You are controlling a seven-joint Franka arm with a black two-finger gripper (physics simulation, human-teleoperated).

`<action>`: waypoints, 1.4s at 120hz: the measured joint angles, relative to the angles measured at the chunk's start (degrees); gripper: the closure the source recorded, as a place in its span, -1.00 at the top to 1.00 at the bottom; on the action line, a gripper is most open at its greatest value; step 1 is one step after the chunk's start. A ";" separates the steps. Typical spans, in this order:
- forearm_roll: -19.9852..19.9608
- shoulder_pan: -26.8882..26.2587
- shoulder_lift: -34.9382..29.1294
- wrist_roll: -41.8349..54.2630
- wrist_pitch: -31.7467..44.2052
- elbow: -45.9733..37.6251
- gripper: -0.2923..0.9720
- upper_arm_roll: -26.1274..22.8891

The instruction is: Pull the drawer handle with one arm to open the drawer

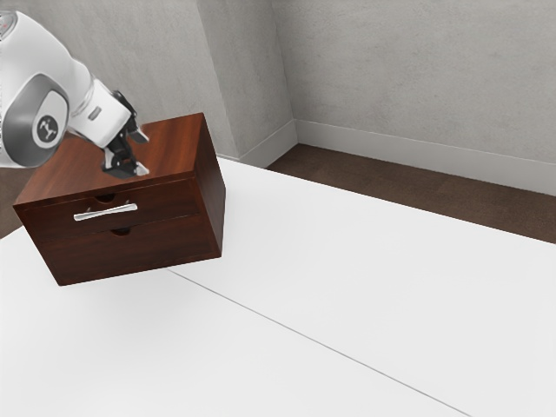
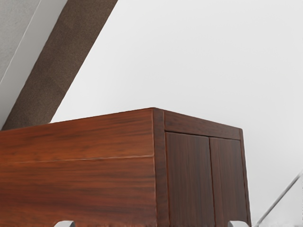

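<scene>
Your black two-finger hand (image 1: 127, 170) hung with its tips just over the top of the dark reddish-brown wooden two-drawer cabinet (image 1: 169, 143), close to its front edge. It was spread wide and held nothing; in the wrist view the two pale fingertips (image 2: 64, 223) stood far apart above the cabinet's top (image 2: 85, 161). The slim silver bar handle (image 1: 105, 211) sat below your hand on the upper drawer front (image 1: 169, 201), apart from it. That front lay flush with the lower drawer front (image 1: 148, 245), so the drawer looked shut. The cabinet stood on the white desk (image 1: 347, 287) at the exterior view's left, under the white arm (image 1: 52, 104)
</scene>
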 joint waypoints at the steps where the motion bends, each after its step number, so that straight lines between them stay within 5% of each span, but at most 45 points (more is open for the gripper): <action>1: -0.01 0.02 -0.01 0.10 0.06 -0.17 0.09 0.02; 54: -0.33 0.70 3.30 1.42 1.35 -2.71 0.01 5.79; 105: 2.27 0.48 -5.98 1.13 0.20 -12.72 -0.07 8.00; 168: 3.58 0.43 -2.98 1.16 1.01 -12.72 -0.13 9.25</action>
